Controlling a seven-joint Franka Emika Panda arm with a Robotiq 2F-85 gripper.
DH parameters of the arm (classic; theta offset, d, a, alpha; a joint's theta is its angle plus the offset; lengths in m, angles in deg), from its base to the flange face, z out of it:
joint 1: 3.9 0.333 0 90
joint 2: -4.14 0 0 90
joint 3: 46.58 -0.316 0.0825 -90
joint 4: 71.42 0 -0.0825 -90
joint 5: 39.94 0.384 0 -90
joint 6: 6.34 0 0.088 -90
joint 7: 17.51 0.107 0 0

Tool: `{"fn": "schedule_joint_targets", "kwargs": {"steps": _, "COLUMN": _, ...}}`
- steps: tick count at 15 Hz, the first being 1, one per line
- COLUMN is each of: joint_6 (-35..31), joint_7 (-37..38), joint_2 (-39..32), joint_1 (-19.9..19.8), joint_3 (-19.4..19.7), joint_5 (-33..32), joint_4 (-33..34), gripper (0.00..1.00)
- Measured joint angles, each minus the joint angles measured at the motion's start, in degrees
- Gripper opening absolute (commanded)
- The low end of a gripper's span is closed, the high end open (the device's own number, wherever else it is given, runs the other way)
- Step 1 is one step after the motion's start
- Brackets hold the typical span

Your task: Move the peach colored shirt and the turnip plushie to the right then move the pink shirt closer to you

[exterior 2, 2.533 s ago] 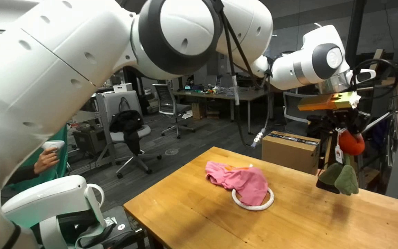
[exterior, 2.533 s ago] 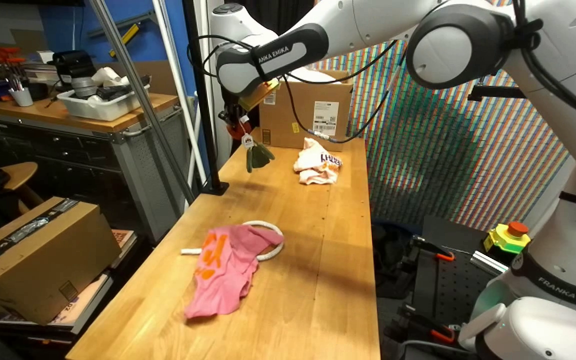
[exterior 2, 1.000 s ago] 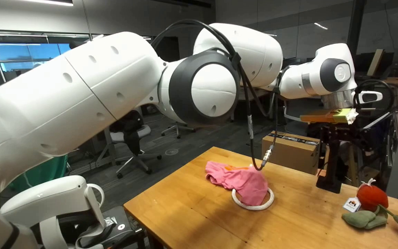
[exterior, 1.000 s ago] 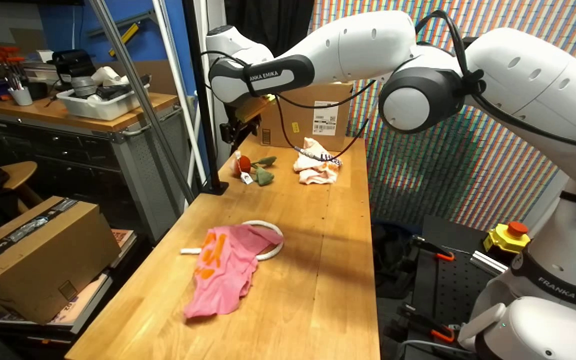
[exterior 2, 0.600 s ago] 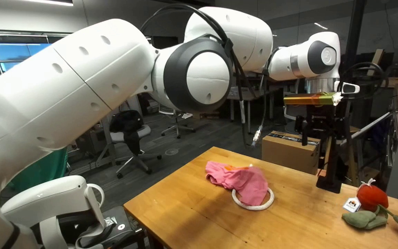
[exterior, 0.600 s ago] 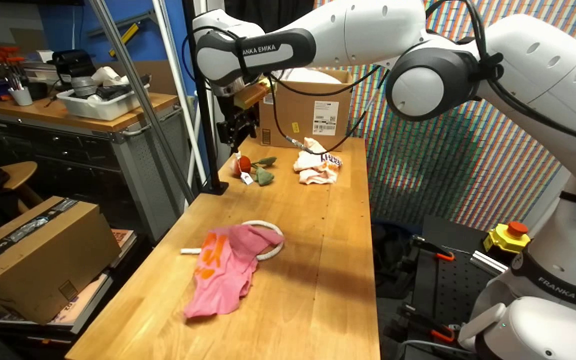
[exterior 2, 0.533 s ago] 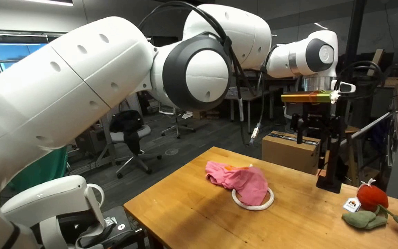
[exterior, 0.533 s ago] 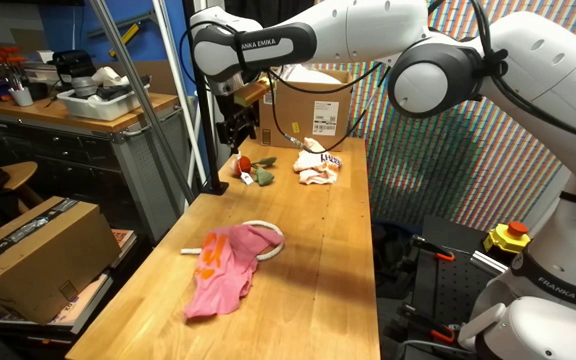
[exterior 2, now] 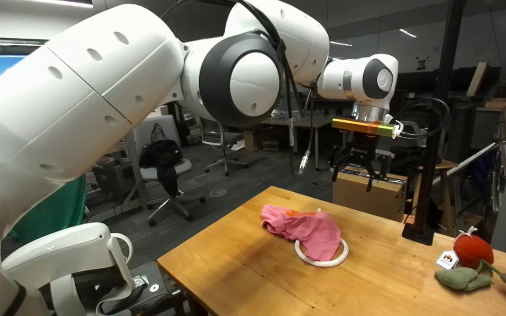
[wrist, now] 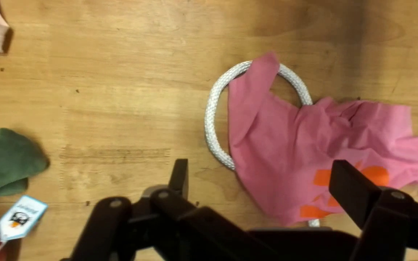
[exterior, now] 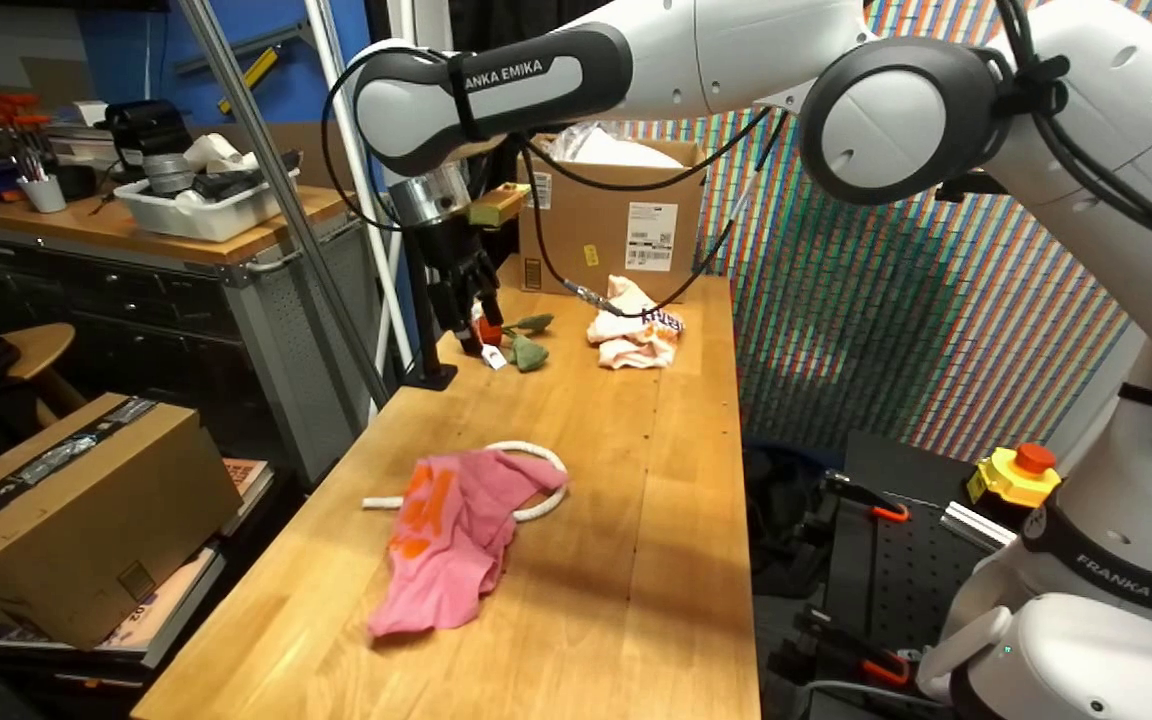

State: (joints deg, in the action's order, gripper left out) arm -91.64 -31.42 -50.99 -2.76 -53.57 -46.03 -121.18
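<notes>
Beyond the wooden bench (exterior: 681,560) rises a striped, shimmering backdrop (exterior: 836,330), and a cardboard box (exterior: 586,215) stands at the bench's far end. A black post (exterior 2: 435,117) comes up from a flat foot at one edge of the bench. My white arm (exterior 2: 117,79) reaches out over the bench, and my jaws hang above it, pointing down and spread well apart. In my wrist view the pink shirt (wrist: 285,145) lies rumpled on the bench, over a white rope (wrist: 210,116) that curves out round one end of it; a short straight length shows at the lower edge. One of my jaws hides part of the shirt's orange print. At the left border of that view I see some green leaf and red body of the turnip plushie (exterior 2: 472,254), which lies near the foot of the post, its white tag (exterior 2: 447,260) beside it; in an exterior view my jaws stand in front of part of it. The peach shirt (exterior: 631,345) lies bunched up near the cardboard box, to the right of the plushie in an exterior view, its dark lettering showing; only a corner of it enters my wrist view, top left
</notes>
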Motion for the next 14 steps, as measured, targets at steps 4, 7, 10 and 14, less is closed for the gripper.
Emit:
{"fn": "schedule_joint_targets", "kwargs": {"steps": 4, "joint_6": -6.9, "joint_7": -2.5, "joint_2": 2.0, "joint_1": 1.1, "joint_3": -3.8, "joint_5": 0.0, "joint_4": -8.1, "gripper": 1.0}}
{"fn": "schedule_joint_targets", "kwargs": {"steps": 7, "joint_6": -17.5, "joint_7": -1.4, "joint_2": 4.1, "joint_1": 2.1, "joint_3": -5.6, "joint_5": 0.0, "joint_4": -16.0, "gripper": 1.0}}
{"fn": "schedule_joint_targets", "kwargs": {"steps": 10, "joint_6": -28.5, "joint_7": 0.5, "joint_2": 6.4, "joint_1": 3.7, "joint_3": -5.8, "joint_5": 0.1, "joint_4": -24.4, "gripper": 1.0}}
{"fn": "schedule_joint_targets", "kwargs": {"steps": 14, "joint_6": -36.6, "joint_7": 1.3, "joint_2": 10.7, "joint_1": 6.2, "joint_3": -4.4, "joint_5": -0.4, "joint_4": -35.5, "gripper": 1.0}}
